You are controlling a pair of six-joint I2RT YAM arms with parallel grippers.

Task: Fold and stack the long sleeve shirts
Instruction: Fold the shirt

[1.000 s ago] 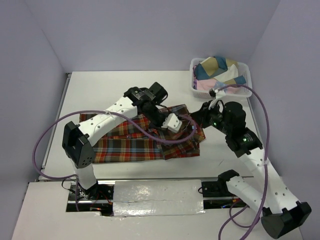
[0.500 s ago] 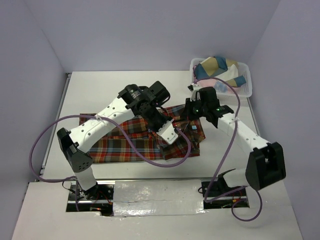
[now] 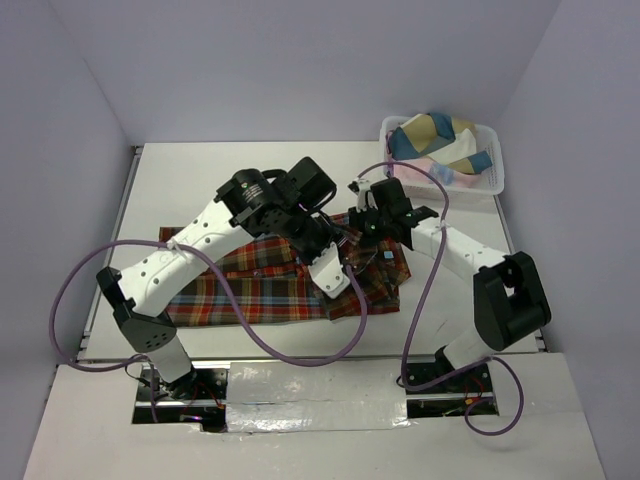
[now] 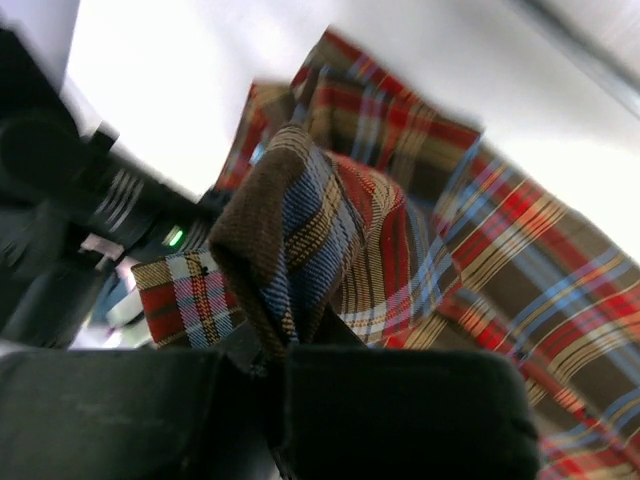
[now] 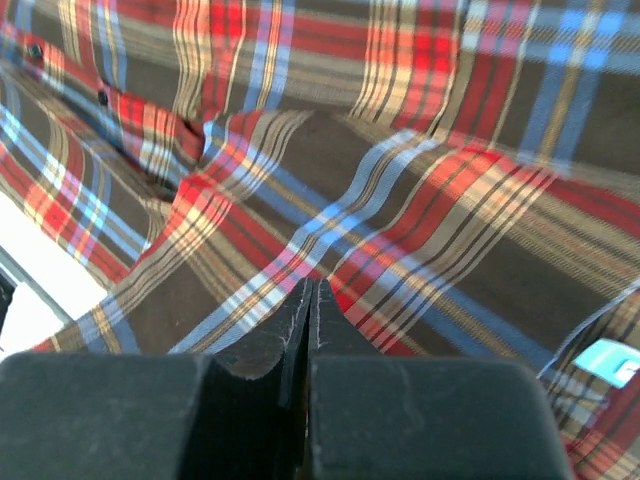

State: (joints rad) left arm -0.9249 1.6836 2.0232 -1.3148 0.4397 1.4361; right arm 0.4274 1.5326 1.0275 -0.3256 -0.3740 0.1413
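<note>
Left wrist view is right up against it: the left gripper [image 4: 272,368] has its jaws clamped on a bunched-up fold of the plaid shirt [image 4: 330,225], and that fold stands up off the rest of the cloth. The left side of that picture is mostly dark blur with a green light [image 4: 175,238] in it, can't make out more. Right wrist view: the right gripper [image 5: 308,300] has its jaws pressed together with no gap. The tips are in front of the shirt and no wrinkles run into them, so it doesn't look pinched. A blue label [image 5: 608,362] is cut off at the edge. From above, the shirt lies mid-worktop [image 3: 200,180], partly hidden under both arms, its right end rumpled. Far right corner: a white basket [image 3: 493,184] holding pastel cloth [image 3: 430,135].
</note>
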